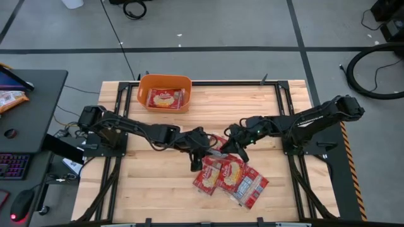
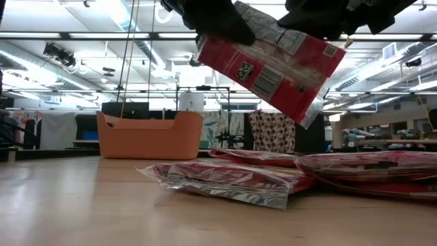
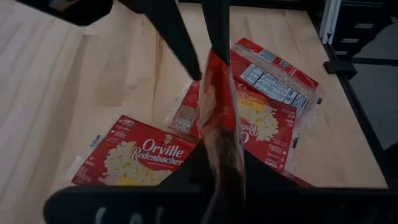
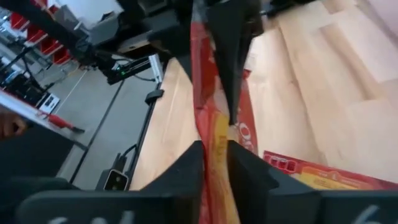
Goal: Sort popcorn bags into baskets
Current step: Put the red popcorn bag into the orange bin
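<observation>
Foreground pile: loose popcorn bags (image 2: 232, 181) lie flat and overlapping on the counter (image 1: 158, 183), nearest the low camera, below both arms.
Basket: orange bin (image 1: 165, 92) at the far-left part of the counter, well apart from the pile; one bag (image 1: 165, 99) already inside.
Left tool (image 1: 201, 153): clamped on one edge of a lifted popcorn bag (image 2: 273, 65); wrist view shows the packet pinched edge-on between its fingers (image 3: 177, 43).
Lifted bag: hangs tilted above the pile, barcode side toward the low camera.
Right tool (image 1: 235, 148): opening to let go of the same bag's opposite edge, likely a handover.
Judgement: the right tool should finish letting go before carrying it to the bin.
</observation>
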Available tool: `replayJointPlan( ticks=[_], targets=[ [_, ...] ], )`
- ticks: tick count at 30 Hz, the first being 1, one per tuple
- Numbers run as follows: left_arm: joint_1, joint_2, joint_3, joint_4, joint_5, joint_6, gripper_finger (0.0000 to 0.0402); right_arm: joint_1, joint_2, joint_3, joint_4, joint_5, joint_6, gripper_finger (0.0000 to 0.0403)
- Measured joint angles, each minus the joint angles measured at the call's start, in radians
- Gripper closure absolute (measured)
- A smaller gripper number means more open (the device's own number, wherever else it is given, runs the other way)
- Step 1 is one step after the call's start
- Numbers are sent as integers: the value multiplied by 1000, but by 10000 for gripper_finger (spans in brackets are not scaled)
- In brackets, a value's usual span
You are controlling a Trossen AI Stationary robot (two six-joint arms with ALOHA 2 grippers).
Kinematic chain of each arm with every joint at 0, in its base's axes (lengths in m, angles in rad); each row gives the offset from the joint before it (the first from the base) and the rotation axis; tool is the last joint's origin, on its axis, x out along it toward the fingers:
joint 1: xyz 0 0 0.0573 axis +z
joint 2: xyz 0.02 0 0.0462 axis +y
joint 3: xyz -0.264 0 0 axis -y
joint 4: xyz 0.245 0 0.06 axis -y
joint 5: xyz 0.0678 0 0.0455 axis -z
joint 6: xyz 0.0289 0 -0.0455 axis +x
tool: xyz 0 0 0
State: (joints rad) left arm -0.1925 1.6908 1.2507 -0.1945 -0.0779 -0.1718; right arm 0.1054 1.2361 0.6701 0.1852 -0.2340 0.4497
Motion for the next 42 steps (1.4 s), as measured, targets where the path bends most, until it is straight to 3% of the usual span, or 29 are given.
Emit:
replayJointPlan(
  ticks=[4, 8, 15, 22, 30, 42],
  targets=[
    [0, -52, 0, -62, -52, 28, 372, -38, -61, 0, -22, 15, 3, 279],
    [22, -137, 0, -171, -112, 95, 376, -75, -162, 0, -33, 111, -38, 256],
    [159, -298, 0, -309, -138, 187, 374, -118, -306, 1, -92, 262, -148, 254],
    [338, -399, 0, -365, -134, 292, 375, -122, -321, 1, -164, 293, -122, 254],
    [590, -429, -85, -371, 74, 370, 375, -84, -287, 0, -206, 265, -38, 254],
    [928, -442, -257, -164, 378, 431, 375, -41, -287, 0, -271, 317, 30, 254]
  ],
)
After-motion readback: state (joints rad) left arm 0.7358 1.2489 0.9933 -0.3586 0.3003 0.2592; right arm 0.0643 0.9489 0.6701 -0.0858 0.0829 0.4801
